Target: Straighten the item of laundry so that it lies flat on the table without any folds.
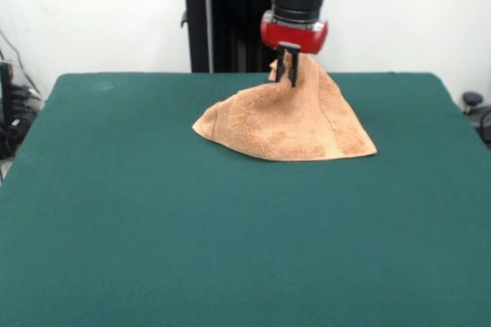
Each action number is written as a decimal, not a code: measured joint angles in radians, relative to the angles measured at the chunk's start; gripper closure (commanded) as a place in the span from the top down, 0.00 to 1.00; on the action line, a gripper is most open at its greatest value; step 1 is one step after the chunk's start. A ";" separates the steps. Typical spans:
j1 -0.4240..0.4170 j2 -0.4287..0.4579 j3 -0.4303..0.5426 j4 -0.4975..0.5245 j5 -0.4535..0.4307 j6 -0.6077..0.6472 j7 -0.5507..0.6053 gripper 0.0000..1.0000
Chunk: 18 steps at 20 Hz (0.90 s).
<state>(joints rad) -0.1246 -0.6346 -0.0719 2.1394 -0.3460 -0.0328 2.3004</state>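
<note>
Inspecting the front view, I found my arm coming straight down from above, its black forearm and red wrist collar held vertical over the far half of the desk (230, 250). My tool (288, 74) pointed directly downward, its dark fingers (292, 68) closed on the top of the towel (288, 123). The pinched cloth stood raised as a peak just under the red collar. From that peak the towel draped outward like a tent, its lower edges resting on the green desk surface. One corner lay toward the picture's left and another toward the right, the right side showing a woven band running down its slope. The towel sat slightly right of the desk's centre line, in the far half. It was not flat; folds ran from the peak downward.
</note>
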 measured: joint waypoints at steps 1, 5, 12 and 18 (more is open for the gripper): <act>-0.002 0.000 0.000 0.000 -0.003 0.000 0.000 0.00; -0.022 -0.001 0.000 0.000 -0.024 0.000 0.000 0.00; -0.047 -0.001 0.000 0.000 -0.052 0.001 0.000 0.00; -0.058 -0.001 0.000 0.000 -0.066 0.012 0.000 0.00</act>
<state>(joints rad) -0.1829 -0.6355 -0.0717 2.1393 -0.4122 -0.0212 2.3004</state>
